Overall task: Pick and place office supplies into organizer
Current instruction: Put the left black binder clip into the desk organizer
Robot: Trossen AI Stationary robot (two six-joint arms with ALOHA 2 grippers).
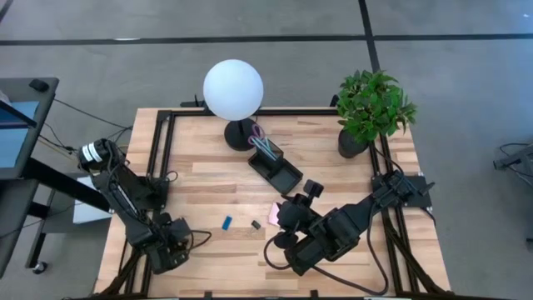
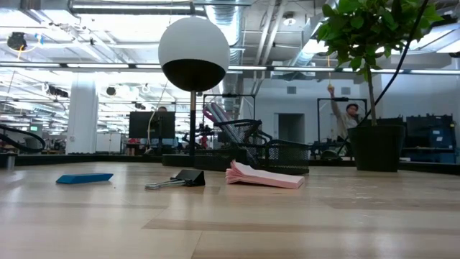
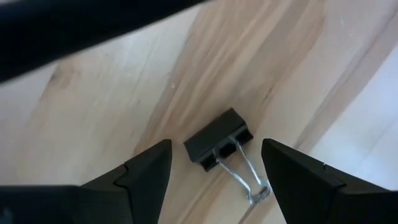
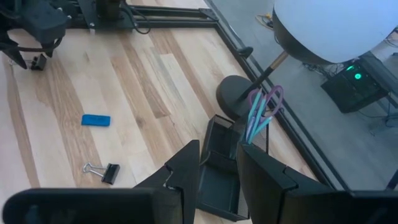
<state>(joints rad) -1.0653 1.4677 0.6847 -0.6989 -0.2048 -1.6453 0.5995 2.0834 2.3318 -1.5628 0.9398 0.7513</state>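
The left gripper point(image 3: 214, 152) hangs over the near left part of the wooden table point(image 1: 208, 179), its jaws spread either side of a small black metal binder clip point(image 3: 219, 147) lying flat on the wood, untouched. The right gripper point(image 4: 219, 155) sits near centre, jaws slightly parted and holding nothing, beside the pink square sticky-note pad point(image 1: 273, 212). A second black clip point(image 1: 256, 224) and the tiny blue block point(image 1: 226, 222) lie left of the pad. The black rectangular organizer point(image 1: 279, 172) stands farther back, holding purple-handled scissors point(image 4: 264, 102).
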